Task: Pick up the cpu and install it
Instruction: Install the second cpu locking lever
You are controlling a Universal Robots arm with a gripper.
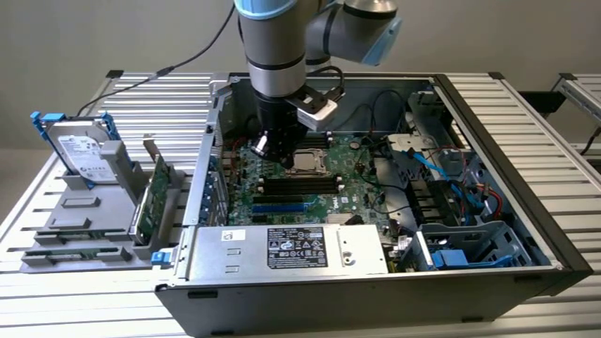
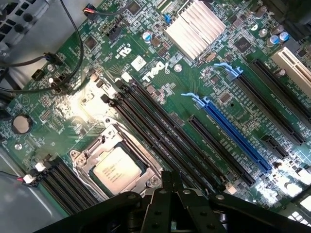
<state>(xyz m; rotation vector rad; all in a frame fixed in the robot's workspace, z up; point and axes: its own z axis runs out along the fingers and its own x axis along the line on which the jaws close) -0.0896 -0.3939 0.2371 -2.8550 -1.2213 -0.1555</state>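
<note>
The cpu [image 2: 116, 171] is a small square chip with a dull silver top. It lies flat inside the metal-framed socket [image 2: 87, 167] on the green motherboard [image 2: 160, 73]. In the exterior view the cpu [image 1: 306, 161] sits mid-board inside the open computer case [image 1: 376, 296]. My gripper [image 1: 266, 148] hangs just above the board, a little toward the exterior view's left of the socket. In the wrist view the black fingers of my gripper [image 2: 171, 183] are pressed together with nothing between them, close beside the socket's edge.
Black memory slots [image 2: 165, 128] and a blue card slot [image 2: 233, 131] run beside the socket, and a finned heatsink [image 2: 197, 26] lies farther off. A power supply [image 1: 291, 250], drive cage [image 1: 469, 246] and cables [image 1: 432, 165] crowd the case. A hard drive [image 1: 83, 151] and green cards [image 1: 150, 197] stand outside, at the exterior view's left.
</note>
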